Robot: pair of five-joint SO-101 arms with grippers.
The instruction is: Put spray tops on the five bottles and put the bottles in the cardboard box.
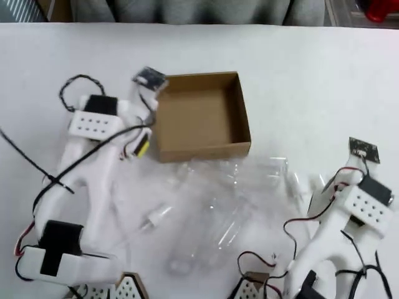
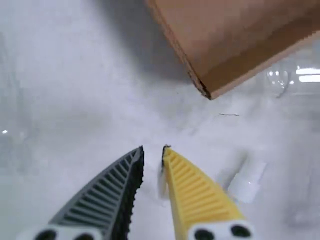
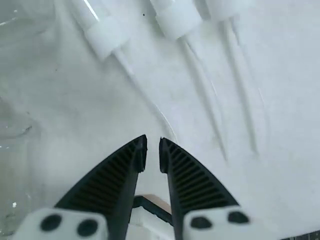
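Left claw (image 2: 152, 150) and right claw (image 3: 152, 141), each nearly closed and empty, hover over the white table (image 1: 312, 75).

This looks like a robotics lab: a white surface (image 1: 312, 75) carries two arms (image 1: 87, 168) (image 1: 340, 218) with exposed wiring and bare circuit boards (image 1: 149, 78).

Clear bottles (image 1: 212, 208) blur together — count unclear (spray tops (image 3: 175, 20) cropped)

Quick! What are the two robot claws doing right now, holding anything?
Left gripper: shut, holding nothing.
Right gripper: shut, holding nothing.
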